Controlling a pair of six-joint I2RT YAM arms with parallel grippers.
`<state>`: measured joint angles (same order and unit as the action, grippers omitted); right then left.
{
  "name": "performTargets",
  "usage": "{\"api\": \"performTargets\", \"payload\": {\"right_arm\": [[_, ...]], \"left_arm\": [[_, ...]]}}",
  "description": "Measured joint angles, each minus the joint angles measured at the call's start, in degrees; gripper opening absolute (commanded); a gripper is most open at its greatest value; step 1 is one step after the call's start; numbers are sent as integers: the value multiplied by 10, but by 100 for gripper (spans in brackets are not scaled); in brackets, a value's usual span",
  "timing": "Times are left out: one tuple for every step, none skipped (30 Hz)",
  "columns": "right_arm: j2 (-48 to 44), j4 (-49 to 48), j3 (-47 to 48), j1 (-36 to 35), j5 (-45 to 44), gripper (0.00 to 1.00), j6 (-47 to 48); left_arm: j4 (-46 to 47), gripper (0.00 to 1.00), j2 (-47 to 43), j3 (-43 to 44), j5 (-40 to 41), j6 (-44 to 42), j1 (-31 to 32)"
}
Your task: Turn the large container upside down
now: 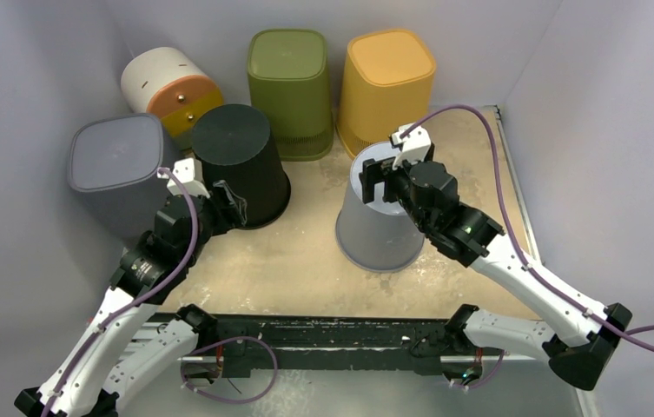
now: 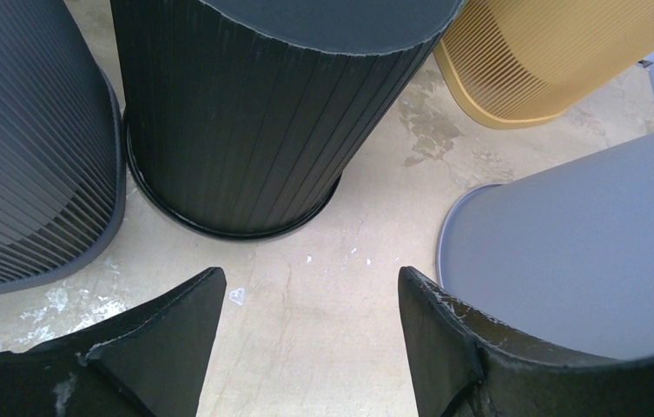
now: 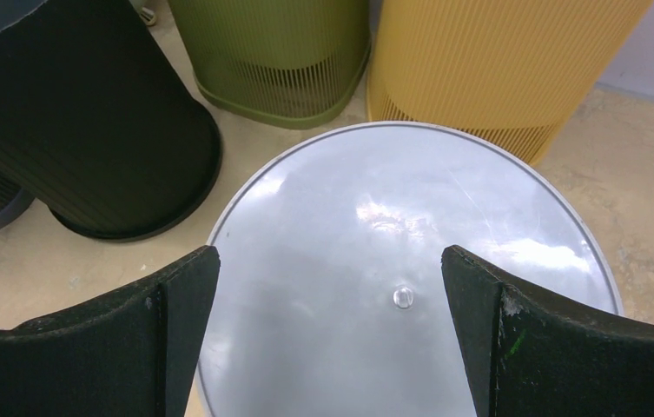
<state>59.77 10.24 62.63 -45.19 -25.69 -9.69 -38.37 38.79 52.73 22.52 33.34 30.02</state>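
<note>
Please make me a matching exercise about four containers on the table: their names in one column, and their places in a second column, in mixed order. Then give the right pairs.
Column 1
1. black container
2. light grey container
3. yellow container
4. green container

Column 2
A. directly below the open right end effector
B. at the back, furthest to the right
C. at the back, in the middle
D. just ahead of the open left end effector

Right pairs: 1-D; 2-A; 3-B; 4-C
</note>
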Motion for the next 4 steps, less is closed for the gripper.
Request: {"api": "performTargets", "payload": {"right_arm": [[0,2,0,0,-4,100,-1],[-1,4,0,0,-6,100,-2],[-1,6,0,0,-9,100,-3],[-1,8,0,0,-13,100,-4]], "left_arm": [[0,71,0,0,0,0,0],[1,71,0,0,0,0,0],[2,71,0,0,0,0,0],[2,71,1,0,0,0,0]]}}
